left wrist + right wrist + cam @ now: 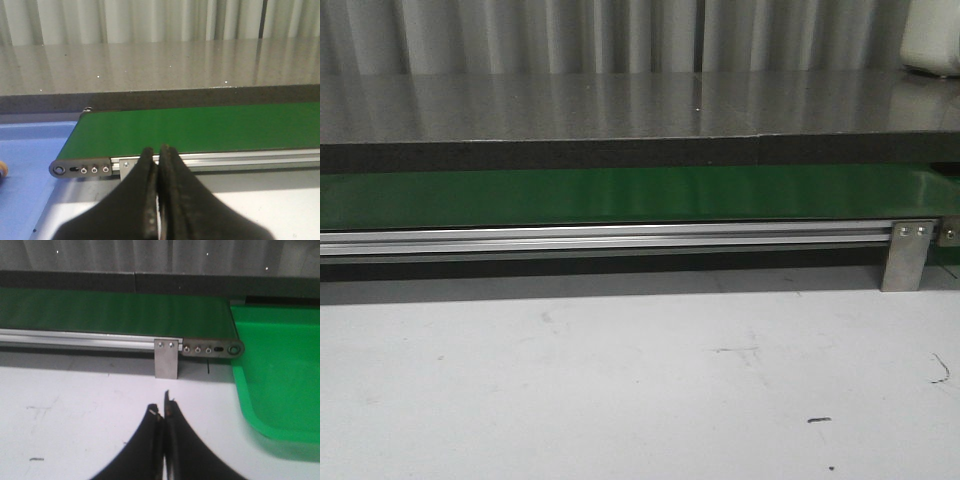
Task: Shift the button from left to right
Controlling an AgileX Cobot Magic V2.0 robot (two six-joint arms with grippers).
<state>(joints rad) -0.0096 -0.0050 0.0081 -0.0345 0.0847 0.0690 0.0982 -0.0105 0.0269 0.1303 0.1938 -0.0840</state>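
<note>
The button does not show clearly in any view. A small orange-tan sliver [2,170] lies on the blue tray [30,150] at the edge of the left wrist view; too little shows to tell what it is. My left gripper [158,148] is shut and empty, in front of the end of the green belt [200,127] next to the blue tray. My right gripper [162,402] is shut and empty over the white table, in front of the belt's other end [115,310]. Neither gripper shows in the front view.
The green belt [620,195] runs across on an aluminium rail [600,238] with a metal bracket [906,255]. A green bin [280,370] sits past the belt's right end. A grey shelf [620,105] lies behind the belt, with a white container [932,35] on it at the far right.
</note>
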